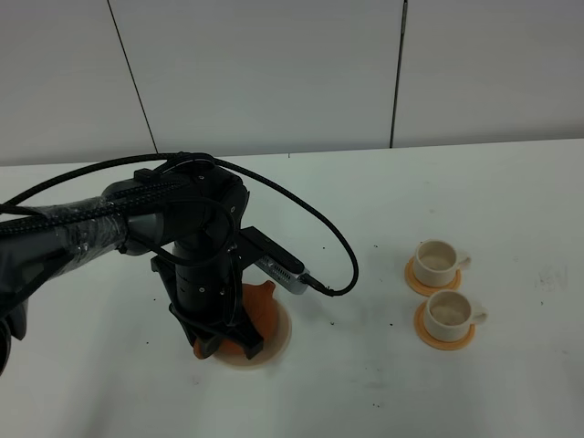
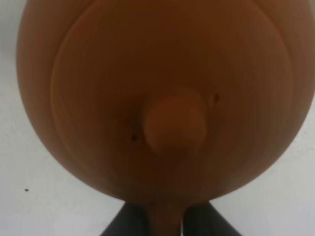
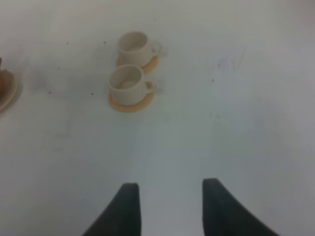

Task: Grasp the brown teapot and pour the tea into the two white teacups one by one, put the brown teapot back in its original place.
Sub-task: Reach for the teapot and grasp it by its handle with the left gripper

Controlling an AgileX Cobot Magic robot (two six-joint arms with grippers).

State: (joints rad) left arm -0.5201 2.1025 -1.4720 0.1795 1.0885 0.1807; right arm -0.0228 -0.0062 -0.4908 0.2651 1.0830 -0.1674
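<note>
The brown teapot (image 1: pixel 263 304) sits on its pale round trivet (image 1: pixel 281 339), mostly hidden under my left arm. In the left wrist view the teapot (image 2: pixel 162 88) fills the picture, its lid knob facing the camera. My left gripper (image 2: pixel 165 223) has its dark fingers (image 2: pixel 123 223) pressed against both sides of the loop handle. The two white teacups (image 1: pixel 436 260) (image 1: pixel 448 312) stand on orange coasters at the right. They also show in the right wrist view as teacups (image 3: pixel 133 46) (image 3: pixel 127 83). My right gripper (image 3: pixel 170 206) hovers open over bare table. No tea shows.
A black cable (image 1: pixel 319 228) loops from the left arm toward the cups. The orange coasters (image 1: pixel 445 336) lie under the cups. The white table (image 1: pixel 511 201) ends at a pale wall behind.
</note>
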